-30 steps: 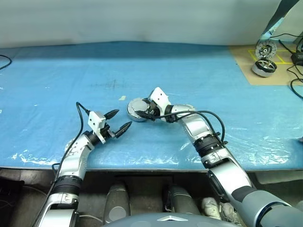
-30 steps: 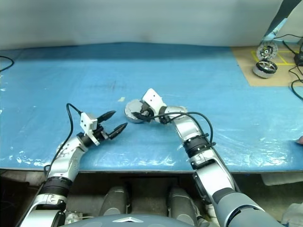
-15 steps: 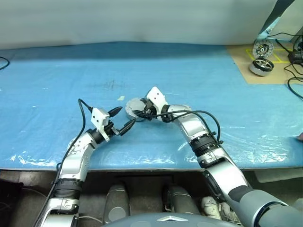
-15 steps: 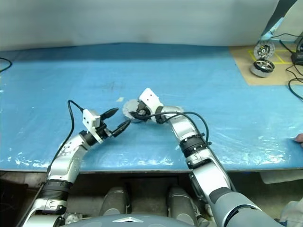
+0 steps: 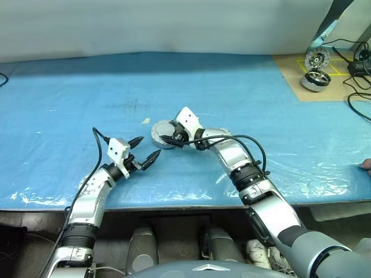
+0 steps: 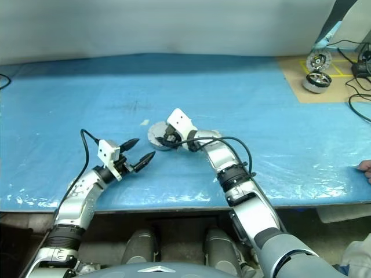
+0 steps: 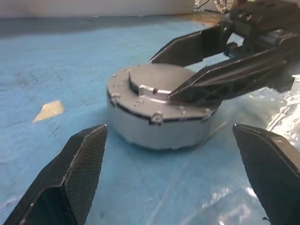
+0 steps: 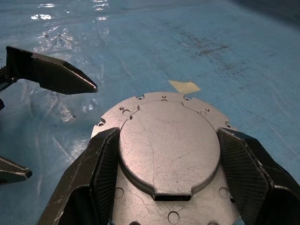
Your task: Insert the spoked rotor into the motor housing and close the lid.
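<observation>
Withdrawn slightly: left tool (image 5: 145, 152), spread, empty. Right tool (image 8: 161, 183) pinches lid (image 7: 159, 89) atop motor housing (image 7: 157, 129); press flat, seam even.

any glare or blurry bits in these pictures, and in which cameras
Left eye view: white glare on the crinkled plastic sheet along the table's near edge. Left wrist view: the left gripper's own fingertips are soft, the lidded housing fairly sharp. Right wrist view: the lid is crisp, with glare on the sheet.
</observation>
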